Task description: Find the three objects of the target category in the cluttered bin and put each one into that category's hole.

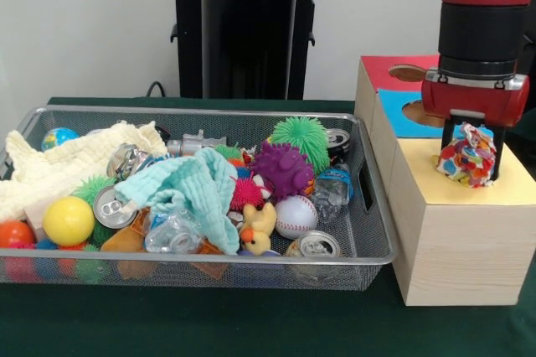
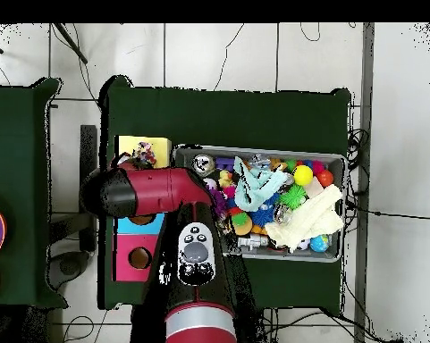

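— Counter [image 1: 251, 323] first: what covers it, and what surrounds it?

— Dark green cloth, against a pale wall in the front view. Overhead, a tiled floor [image 2: 254, 54] with cables shows around it, and a second green surface [image 2: 21, 179] stands beside it.

— And the containers?

— The cluttered bin [image 1: 373, 231] of wire mesh holds a cream-yellow knitted cloth [image 1: 59, 168] at one end, a mint cloth [image 1: 197, 189] in the middle, spiky balls in green [image 1: 301, 137] and purple [image 1: 283, 168], silver cans [image 1: 316, 245], a baseball [image 1: 296, 216], a yellow ball [image 1: 69, 220] and a rubber duck [image 1: 260, 228]. Just beside the bin sits the pale wooden box [image 1: 456, 261], topped red [image 1: 394, 72], blue [image 1: 406, 114] and yellow [image 1: 444, 173].

— Where is the end effector?

— The end effector [image 1: 471, 152] hangs over the yellow top, clamped on a confetti cloth [image 1: 467, 156], whose bunched lower edge reaches the yellow surface.

— Anything one view gives that the other lacks?

— Overhead, the red arm [image 2: 155, 190] hides much of the box; the confetti cloth shows on the yellow square. The round opening in the yellow top cannot be made out in either view.
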